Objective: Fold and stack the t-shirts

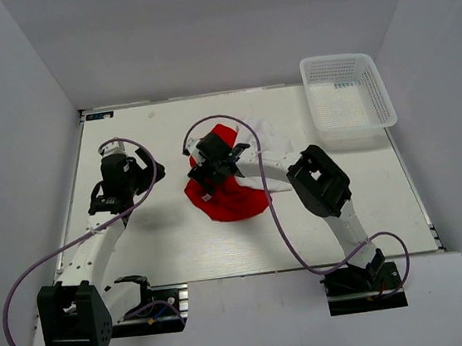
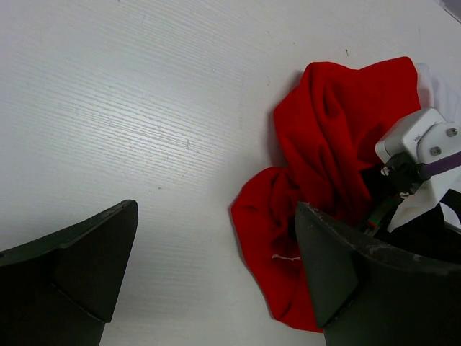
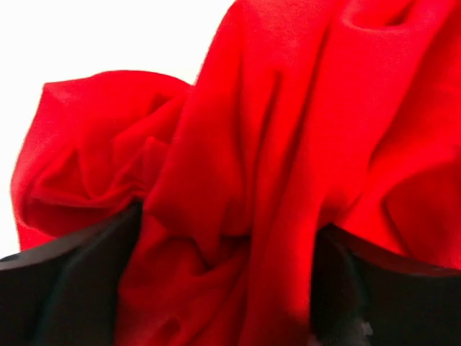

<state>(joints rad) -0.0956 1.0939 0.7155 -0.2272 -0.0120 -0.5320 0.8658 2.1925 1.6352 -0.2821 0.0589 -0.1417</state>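
Note:
The red t-shirt [image 1: 233, 202] lies crumpled at the table's middle, and it also shows in the left wrist view [image 2: 324, 137]. The white t-shirt [image 1: 275, 137] lies bunched behind it on the right, mostly covered; a sliver of it shows in the left wrist view [image 2: 434, 81]. My right gripper [image 1: 208, 172] is down in the red heap. In the right wrist view [image 3: 227, 288] its jaws stand wide apart with folds of red cloth [image 3: 274, 144] between them. My left gripper [image 1: 141, 173] hangs open and empty over bare table left of the red shirt, seen from its wrist [image 2: 216, 267].
A white mesh basket [image 1: 378, 89] stands at the back right corner. The white table [image 1: 139, 242] is walled by grey panels at the left, back and right. Purple cables loop from both arms over the table.

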